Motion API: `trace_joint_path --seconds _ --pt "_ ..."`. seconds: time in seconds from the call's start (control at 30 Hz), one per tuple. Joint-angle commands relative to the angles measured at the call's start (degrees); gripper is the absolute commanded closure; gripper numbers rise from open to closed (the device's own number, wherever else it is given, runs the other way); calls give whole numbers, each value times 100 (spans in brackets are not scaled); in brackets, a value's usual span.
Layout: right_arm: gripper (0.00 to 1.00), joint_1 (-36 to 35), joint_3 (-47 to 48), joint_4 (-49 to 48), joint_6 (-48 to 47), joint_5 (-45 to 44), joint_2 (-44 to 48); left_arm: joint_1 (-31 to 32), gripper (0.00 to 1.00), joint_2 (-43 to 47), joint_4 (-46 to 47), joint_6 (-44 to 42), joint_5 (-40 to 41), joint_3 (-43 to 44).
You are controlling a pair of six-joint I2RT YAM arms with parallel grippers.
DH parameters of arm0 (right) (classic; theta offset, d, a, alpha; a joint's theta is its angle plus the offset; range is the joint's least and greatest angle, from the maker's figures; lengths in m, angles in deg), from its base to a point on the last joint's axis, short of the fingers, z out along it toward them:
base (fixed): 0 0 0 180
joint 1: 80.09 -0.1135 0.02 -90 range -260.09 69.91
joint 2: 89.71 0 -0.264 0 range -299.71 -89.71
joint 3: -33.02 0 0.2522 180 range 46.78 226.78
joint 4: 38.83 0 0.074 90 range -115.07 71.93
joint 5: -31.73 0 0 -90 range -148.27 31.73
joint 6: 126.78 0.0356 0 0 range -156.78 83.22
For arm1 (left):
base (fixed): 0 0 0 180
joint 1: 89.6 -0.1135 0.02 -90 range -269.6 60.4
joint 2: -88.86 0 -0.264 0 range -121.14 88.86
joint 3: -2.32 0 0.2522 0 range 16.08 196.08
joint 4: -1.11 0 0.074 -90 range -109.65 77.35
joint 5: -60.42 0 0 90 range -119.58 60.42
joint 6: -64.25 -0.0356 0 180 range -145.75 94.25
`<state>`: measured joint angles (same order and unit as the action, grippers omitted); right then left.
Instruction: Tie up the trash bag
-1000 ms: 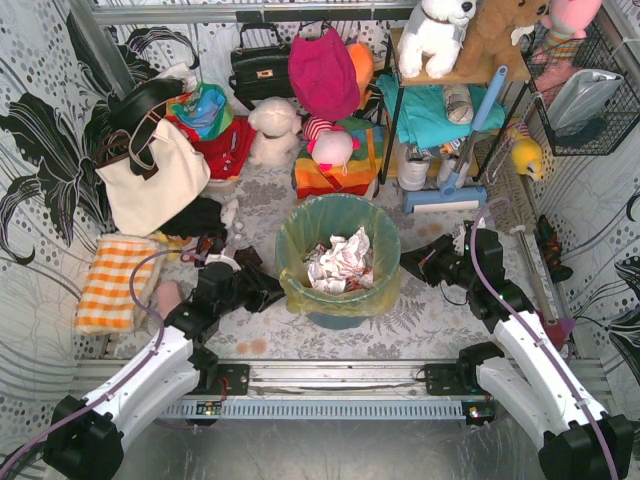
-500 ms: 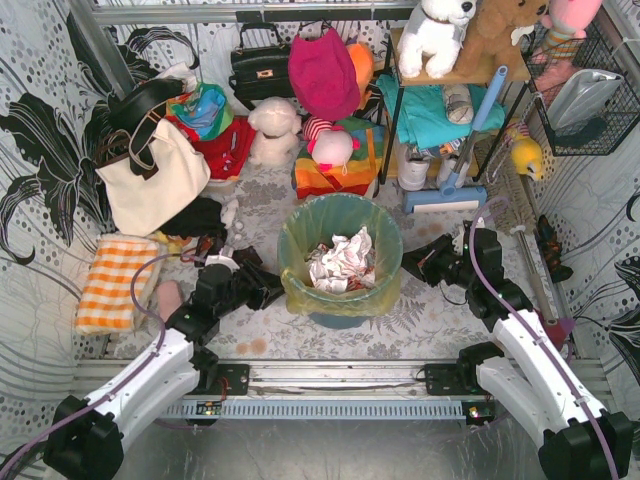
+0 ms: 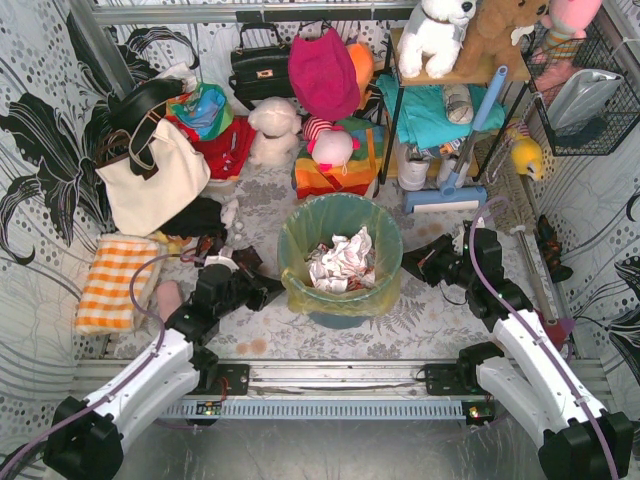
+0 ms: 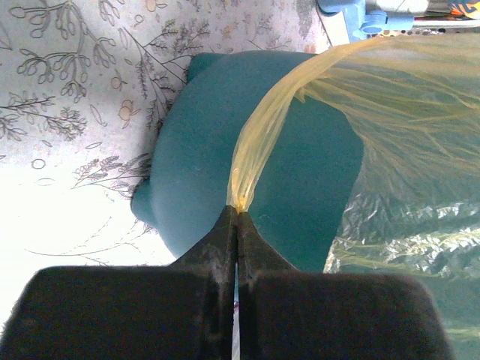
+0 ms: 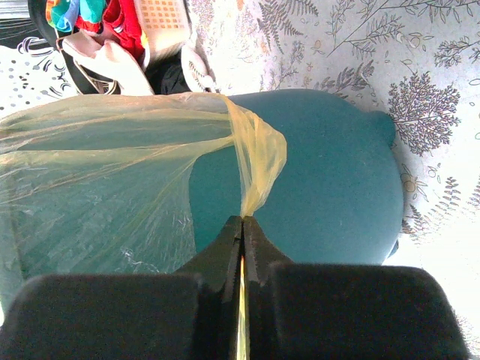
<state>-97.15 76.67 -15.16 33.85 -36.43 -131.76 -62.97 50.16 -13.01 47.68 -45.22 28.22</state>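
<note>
Near counter's middle, pinching opposite rims of the trash bag (image 3: 296,292), seated in the teal bin (image 4: 300,172), with left gripper (image 4: 237,214) and right gripper (image 5: 242,221). Next, likely: lift, cross both flaps.

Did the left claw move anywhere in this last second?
No. The left gripper keeps the same gap from the orange checked cloth; only its jaws closed, pinching the trash bag.

light: bright, even | glare: washed-out floor in wrist views | focus: near gripper blurred
</note>
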Motion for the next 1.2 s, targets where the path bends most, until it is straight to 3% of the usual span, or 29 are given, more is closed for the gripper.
trace_joint_path --seconds 0.0,0.23,0.8,1.17 --pt "100 19 120 -146 -75 35 92 4 100 201 -265 -296 272 367" --pt "100 22 225 -101 -266 -208 257 4 100 659 -1143 -670 751 873" --pt "100 20 709 -194 -775 -662 754 8 100 938 -1744 -1491 1115 2183" --pt "100 21 902 1462 -699 -1651 1302 9 100 985 -1798 -1620 1209 2414"
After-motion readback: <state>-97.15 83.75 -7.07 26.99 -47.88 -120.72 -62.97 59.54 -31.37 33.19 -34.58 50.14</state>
